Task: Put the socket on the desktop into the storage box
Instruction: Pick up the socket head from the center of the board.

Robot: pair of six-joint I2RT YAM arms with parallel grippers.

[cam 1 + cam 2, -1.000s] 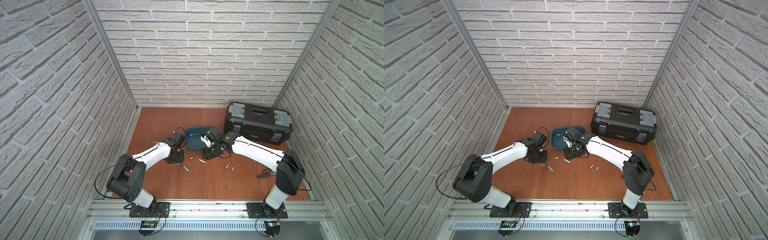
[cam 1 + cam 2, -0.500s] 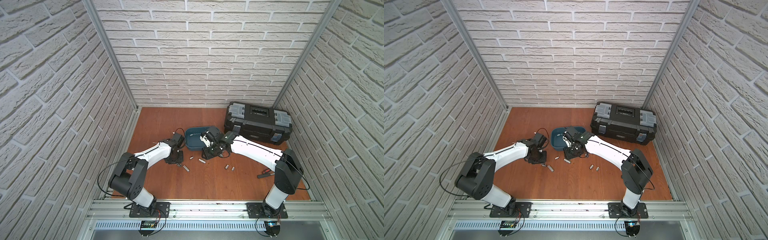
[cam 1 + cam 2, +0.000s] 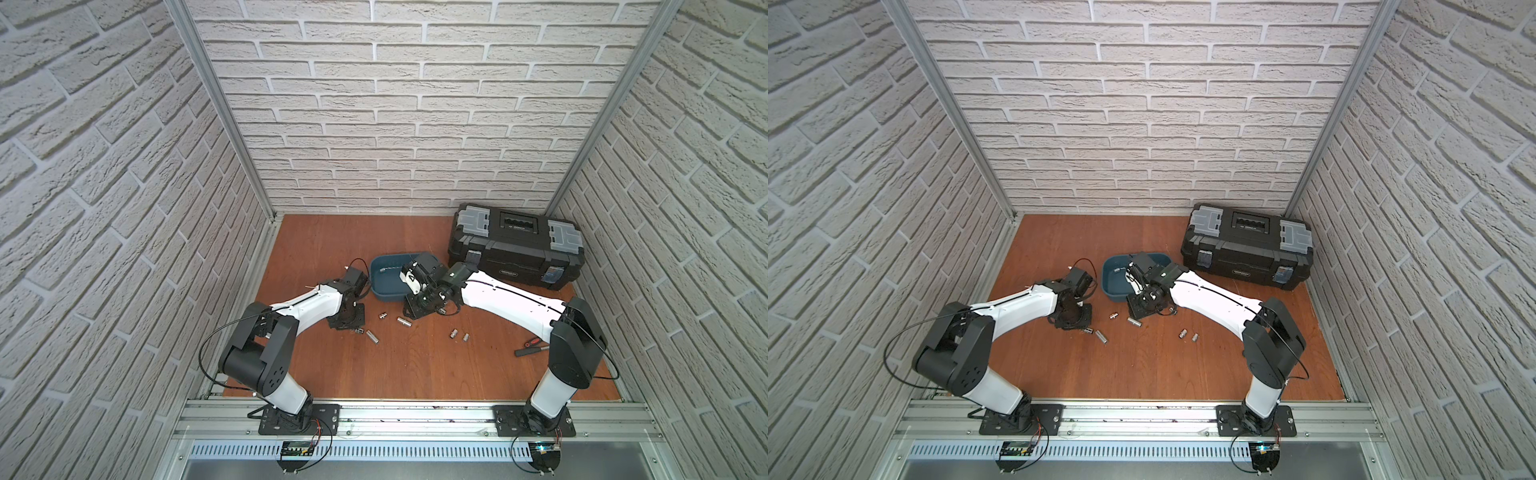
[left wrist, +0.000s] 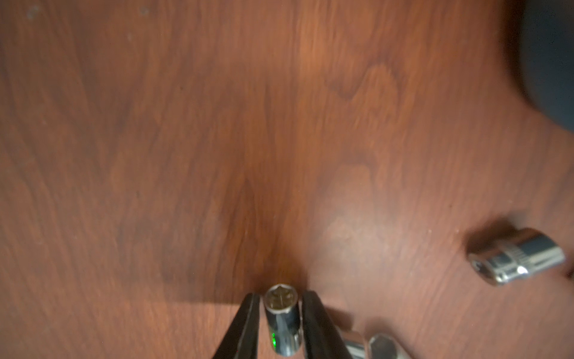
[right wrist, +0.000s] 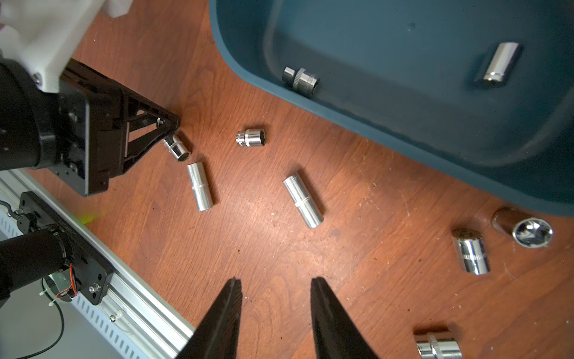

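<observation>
L gripper nearly shut round socket, grip unconfirmed. Check squeeze b4 you lift to storage box. R gripper part-open, empty.

Scattered sockets clutter the desktop beside the storage box.

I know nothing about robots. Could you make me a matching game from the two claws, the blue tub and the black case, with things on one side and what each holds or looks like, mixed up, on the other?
Things
1. left gripper
2. right gripper
3. storage box
4. toolbox

States
A. black, with grey latches
B. a small socket between its jaws
C. two sockets lying inside
D. jaws apart, nothing between them

Pairs: 1-B, 2-D, 3-C, 4-A
</observation>
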